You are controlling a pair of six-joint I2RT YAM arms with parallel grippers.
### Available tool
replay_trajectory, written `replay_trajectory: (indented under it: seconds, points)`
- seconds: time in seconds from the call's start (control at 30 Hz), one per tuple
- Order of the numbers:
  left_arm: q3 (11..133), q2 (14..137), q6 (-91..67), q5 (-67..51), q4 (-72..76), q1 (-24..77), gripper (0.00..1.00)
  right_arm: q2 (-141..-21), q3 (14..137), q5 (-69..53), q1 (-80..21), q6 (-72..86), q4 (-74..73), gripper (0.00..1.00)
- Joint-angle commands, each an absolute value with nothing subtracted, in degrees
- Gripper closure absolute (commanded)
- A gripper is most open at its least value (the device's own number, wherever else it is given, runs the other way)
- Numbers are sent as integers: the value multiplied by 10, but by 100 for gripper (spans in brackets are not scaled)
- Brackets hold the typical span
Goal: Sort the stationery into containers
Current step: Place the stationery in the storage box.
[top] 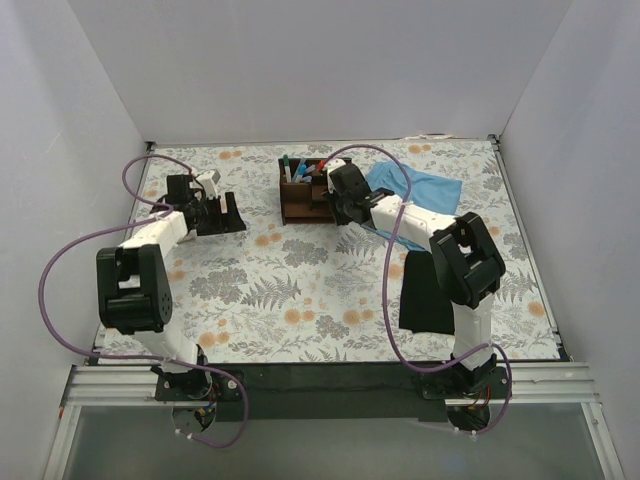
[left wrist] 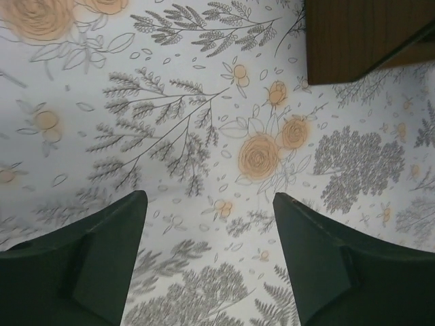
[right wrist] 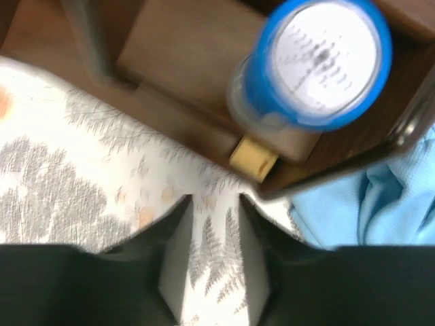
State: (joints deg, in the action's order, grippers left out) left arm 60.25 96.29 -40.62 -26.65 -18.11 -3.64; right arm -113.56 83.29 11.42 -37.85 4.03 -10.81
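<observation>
The dark brown wooden organizer point(top: 303, 196) stands at the back middle of the table, with several pens point(top: 300, 168) upright in its tall slots. My right gripper point(top: 336, 202) hovers at its right side. In the right wrist view the short blue-and-white cylinder point(right wrist: 319, 62) stands in a compartment of the organizer point(right wrist: 183, 47). The tiny tan block point(right wrist: 253, 157) lies at that compartment's lower edge, just ahead of my right gripper point(right wrist: 214, 204). Its jaws are narrowly open with only tablecloth between them. My left gripper point(left wrist: 209, 197) is wide open and empty over the cloth, and the organizer's corner point(left wrist: 353, 41) lies ahead to its right.
A light blue cloth point(top: 420, 188) lies right of the organizer and shows beside my right fingers point(right wrist: 367, 204). A black cloth point(top: 425, 290) lies under the right arm. White walls enclose the floral tablecloth point(top: 300, 290) on three sides.
</observation>
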Motion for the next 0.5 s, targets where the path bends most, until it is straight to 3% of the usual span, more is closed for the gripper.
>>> replay_trajectory:
  seconds: [0.0, 0.07, 0.17, 0.33, 0.47]
  points:
    - [616, 825, -272, -172, -263, -49, 20, -1046, 852, 17, -373, 17, -178, 43]
    - [603, 786, -173, -130, -272, -67, 16, -1019, 835, -16, -372, 3, -200, 27]
    - [620, 783, -83, -162, -321, -138, 18, -996, 816, -54, -370, -62, -226, 22]
    - [715, 867, 81, -195, -459, -235, 29, -968, 792, -102, -357, -113, -234, 22]
    - [700, 879, 311, -272, -485, -288, 30, -955, 781, -146, -347, -158, -235, 25]
